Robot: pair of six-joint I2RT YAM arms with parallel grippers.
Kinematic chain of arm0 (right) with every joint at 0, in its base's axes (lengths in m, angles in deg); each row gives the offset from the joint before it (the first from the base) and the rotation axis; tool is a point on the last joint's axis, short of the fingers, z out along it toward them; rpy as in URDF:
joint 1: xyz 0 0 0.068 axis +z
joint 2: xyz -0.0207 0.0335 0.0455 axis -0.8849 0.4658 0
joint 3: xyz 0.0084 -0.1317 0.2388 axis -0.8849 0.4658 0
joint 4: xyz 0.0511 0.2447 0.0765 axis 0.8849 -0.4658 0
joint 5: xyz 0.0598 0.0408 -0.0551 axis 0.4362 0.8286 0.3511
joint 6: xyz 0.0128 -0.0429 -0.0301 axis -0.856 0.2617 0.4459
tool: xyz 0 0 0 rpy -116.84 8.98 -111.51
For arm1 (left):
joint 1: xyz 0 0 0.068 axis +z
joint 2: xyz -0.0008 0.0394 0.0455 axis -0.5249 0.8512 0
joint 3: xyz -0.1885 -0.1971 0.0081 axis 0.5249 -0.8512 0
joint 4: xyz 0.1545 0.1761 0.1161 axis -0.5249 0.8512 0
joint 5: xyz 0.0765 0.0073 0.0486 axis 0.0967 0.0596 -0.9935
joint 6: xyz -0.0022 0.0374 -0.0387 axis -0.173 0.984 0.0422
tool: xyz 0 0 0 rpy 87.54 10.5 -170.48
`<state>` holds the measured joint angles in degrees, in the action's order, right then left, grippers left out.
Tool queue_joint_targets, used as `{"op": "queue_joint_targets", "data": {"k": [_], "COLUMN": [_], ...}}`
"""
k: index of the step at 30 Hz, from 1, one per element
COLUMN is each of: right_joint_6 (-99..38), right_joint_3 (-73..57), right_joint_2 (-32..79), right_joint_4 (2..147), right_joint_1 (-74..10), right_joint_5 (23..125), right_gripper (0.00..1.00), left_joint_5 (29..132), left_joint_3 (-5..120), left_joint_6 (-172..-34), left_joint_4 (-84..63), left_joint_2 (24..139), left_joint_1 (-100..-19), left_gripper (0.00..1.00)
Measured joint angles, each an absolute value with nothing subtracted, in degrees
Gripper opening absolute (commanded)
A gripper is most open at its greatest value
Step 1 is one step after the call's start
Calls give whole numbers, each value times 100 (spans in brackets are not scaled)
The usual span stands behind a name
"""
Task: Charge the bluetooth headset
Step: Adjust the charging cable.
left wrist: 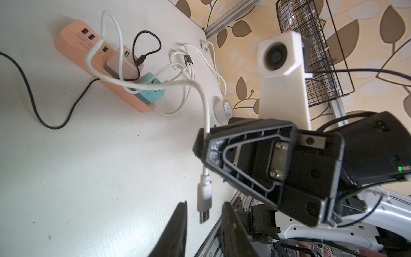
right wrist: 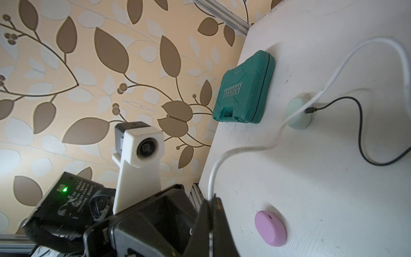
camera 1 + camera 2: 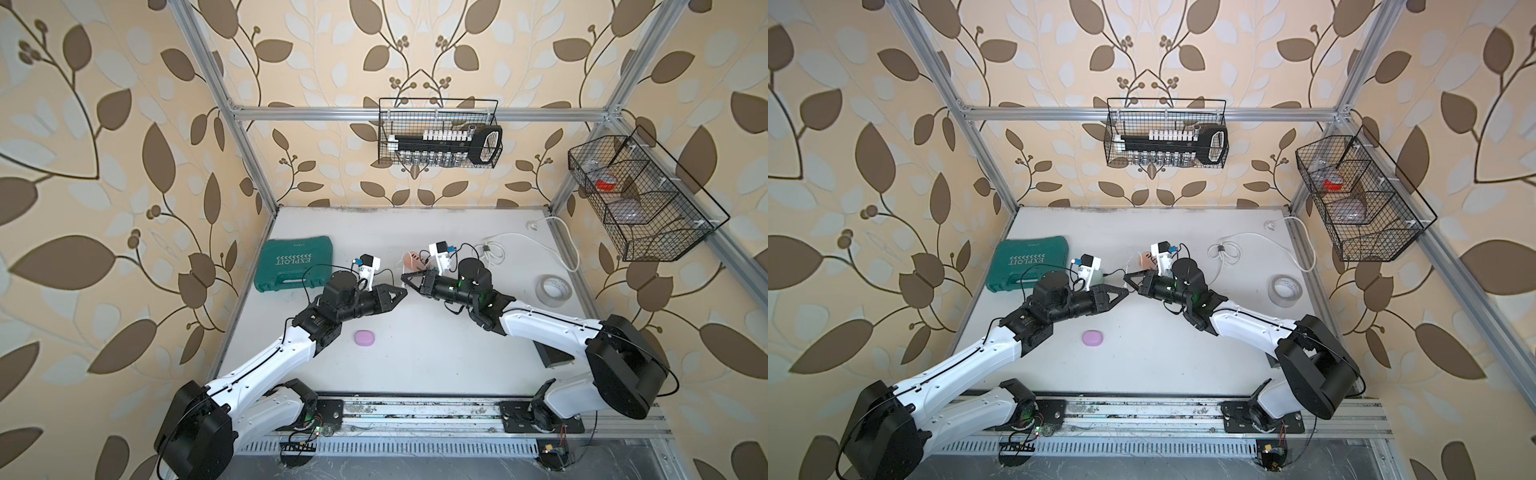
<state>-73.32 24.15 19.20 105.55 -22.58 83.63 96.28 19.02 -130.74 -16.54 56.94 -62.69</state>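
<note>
Headset case (image 3: 364,337), smooth lilac oval, lies loose; right pincer (image 3: 403,277) clamps white cable (image 1: 205,106), left pincer (image 1: 203,207) narrow.

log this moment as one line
right jaws: shut on white cable | left jaws: open, either side of its plug | pink case: on table, no cable in it

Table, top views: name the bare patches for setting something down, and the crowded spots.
Free: front centre, between the purple case and the right arm; the far strip behind the green toolbox. Crowded: mid-table around the power strip and cable coil.
</note>
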Motion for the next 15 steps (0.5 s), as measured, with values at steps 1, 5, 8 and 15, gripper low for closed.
{"op": "queue_joint_targets", "data": {"k": [1,5,8,15], "right_joint_6": [-7348,-7376,-7411,-7459], "right_joint_3": [2415,2422,2430,2485], "right_joint_2": [1920,1920,1920,1920], "right_joint_4": [10579,10673,10754,10934], "right_joint_1": [-2258,-2253,-2249,-2249], "right_joint_5": [8360,8360,8360,8321], "right_gripper": [0,1,1,1], "left_joint_5": [9636,9645,9663,9680], "left_joint_3": [1907,1927,1946,1972], "left_joint_6": [-13080,-13082,-13069,-13074], "left_joint_4": [-1676,-1720,-1735,-1763], "left_joint_2": [5694,5694,5703,5753], "left_joint_1": [-6269,-6269,-6267,-6229], "left_gripper": [29,20,15,1]}}
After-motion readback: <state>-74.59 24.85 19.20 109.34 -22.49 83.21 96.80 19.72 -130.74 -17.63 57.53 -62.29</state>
